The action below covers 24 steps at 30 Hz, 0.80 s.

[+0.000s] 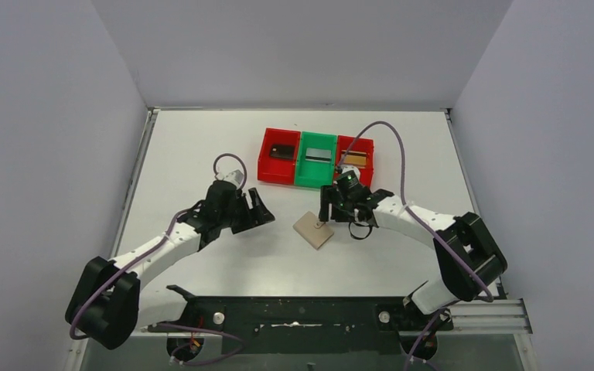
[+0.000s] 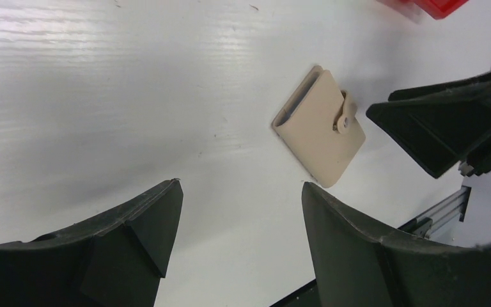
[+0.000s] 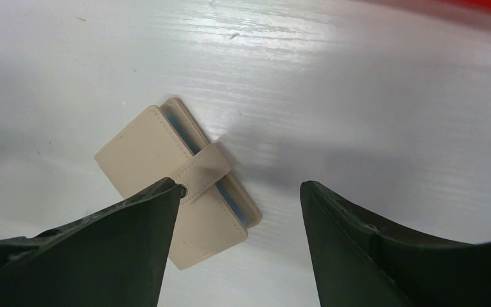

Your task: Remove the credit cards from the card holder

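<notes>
Card holder (image 3: 166, 185), snap tab (image 3: 202, 170) fastened, flat on table (image 1: 201, 139).

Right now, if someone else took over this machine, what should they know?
Left gripper: open, empty, left of the card holder.
Right gripper: open, empty, over it.
Card holder: flat on the table, snapped shut.
Cards: dark card in the left red bin, silver-grey card in the green bin, gold-brown card in the right red bin.
Done: three cards out. Left: cannot tell whether more are inside.
</notes>
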Available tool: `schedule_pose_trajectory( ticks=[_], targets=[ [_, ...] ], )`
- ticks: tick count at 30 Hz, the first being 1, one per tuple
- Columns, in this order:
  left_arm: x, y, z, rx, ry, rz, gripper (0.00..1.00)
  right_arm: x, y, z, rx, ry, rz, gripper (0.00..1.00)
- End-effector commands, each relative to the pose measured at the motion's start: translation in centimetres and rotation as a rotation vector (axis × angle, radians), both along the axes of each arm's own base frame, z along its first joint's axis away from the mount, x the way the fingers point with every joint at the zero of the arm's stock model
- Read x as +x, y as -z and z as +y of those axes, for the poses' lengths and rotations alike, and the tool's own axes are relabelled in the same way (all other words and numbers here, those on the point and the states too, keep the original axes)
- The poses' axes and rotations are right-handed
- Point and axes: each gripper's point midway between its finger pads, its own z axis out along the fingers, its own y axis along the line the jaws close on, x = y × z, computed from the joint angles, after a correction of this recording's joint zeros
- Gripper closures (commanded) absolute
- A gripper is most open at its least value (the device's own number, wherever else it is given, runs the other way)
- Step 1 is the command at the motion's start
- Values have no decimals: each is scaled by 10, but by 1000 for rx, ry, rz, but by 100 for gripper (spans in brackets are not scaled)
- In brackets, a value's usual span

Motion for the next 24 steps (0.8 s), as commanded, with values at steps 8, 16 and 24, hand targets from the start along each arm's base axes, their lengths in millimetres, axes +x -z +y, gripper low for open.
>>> schedule_pose_trajectory(
  ticks=[8, 16, 24],
  targets=[
    [33, -57, 37, 52, -243, -213, 31, 6, -21, 43, -174, -336, -138, 33],
    [28, -65, 57, 84, -311, -249, 31, -1, -1, 38, -243, -370, -86, 43],
    [31, -67, 51, 84, -288, -245, 31, 2, 0, 27, -275, -306, -88, 66]
  ],
)
